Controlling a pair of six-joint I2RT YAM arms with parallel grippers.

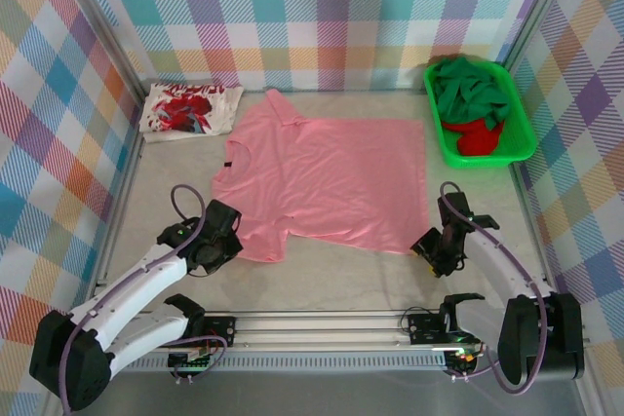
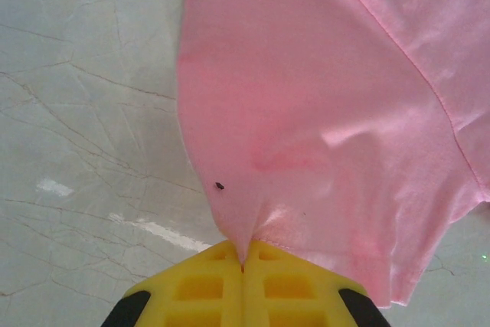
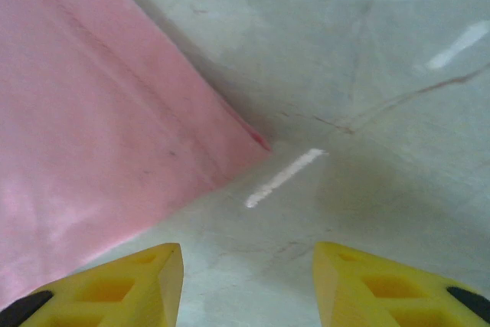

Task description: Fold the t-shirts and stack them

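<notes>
Clenched jaws on the left gripper (image 2: 243,256) pinch the salmon-pink t-shirt (image 1: 322,177) at its near sleeve. The cloth puckers right where the yellow fingers meet. On the right gripper (image 3: 249,259) the jaws stand apart and released, holding nothing. They are poised over bare surface (image 3: 367,74) just beside the shirt's near hem corner, which lies flat and untouched.

The pink shirt is spread out in the middle of the surface, collar to the left and hem to the right, with no fold in it yet. A white t-shirt with red print (image 1: 190,109) sits at the far left corner, apparently folded into a compact rectangle. It looks like the one finished piece and the start of the stack. A dark green t-shirt (image 1: 468,94) and a red t-shirt (image 1: 480,138) are heaped in the bright green tray (image 1: 492,159) at the far right, not yet dealt with. By my reckoning the task is perhaps a quarter along: one shirt done, one gripped on one side for its first fold, two waiting.
</notes>
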